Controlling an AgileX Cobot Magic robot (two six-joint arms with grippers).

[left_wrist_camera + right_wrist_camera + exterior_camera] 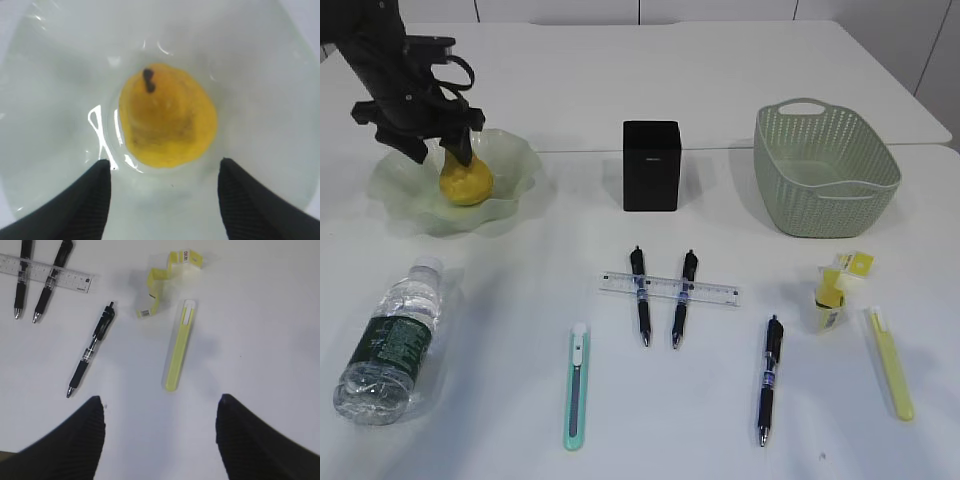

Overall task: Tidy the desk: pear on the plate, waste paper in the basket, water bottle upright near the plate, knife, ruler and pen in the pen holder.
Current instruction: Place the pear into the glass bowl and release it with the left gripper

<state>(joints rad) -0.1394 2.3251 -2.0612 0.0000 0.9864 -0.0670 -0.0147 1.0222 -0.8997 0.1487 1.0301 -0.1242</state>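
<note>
Lying on its side at the near left edge of the white desk (740,90): clear ribbed water bottle (390,345), white cap, dark green label, not yet upright. Farther back, by size: sage green perforated basket (823,170), rounded rectangular with cut-out handle, nothing seen in it; translucent pale green plate (515,165) with wavy ruffled rim, holding the yellow pear (167,122), dark stem up, skin matte and slightly mottled; matte black square pen holder (651,165), contents hidden. Left gripper (162,200) just above the pear, black textured fingers (80,205) spread to either side and touching nothing, pear released. Right gripper (160,440) out of the exterior view, fingers wide apart over bare desk near the yellow knife, grasping nothing. Smaller items on the desk: teal utility knife (576,385); yellow utility knife (890,362); clear ruler (670,290) with fine printed markings, lying across two black pens (640,297); third black pen (770,378) apart to the right; crumpled white and yellow waste paper (838,290) near the basket. Judged progress: pear step done; paper, bottle, knives, ruler and pens remaining.
</note>
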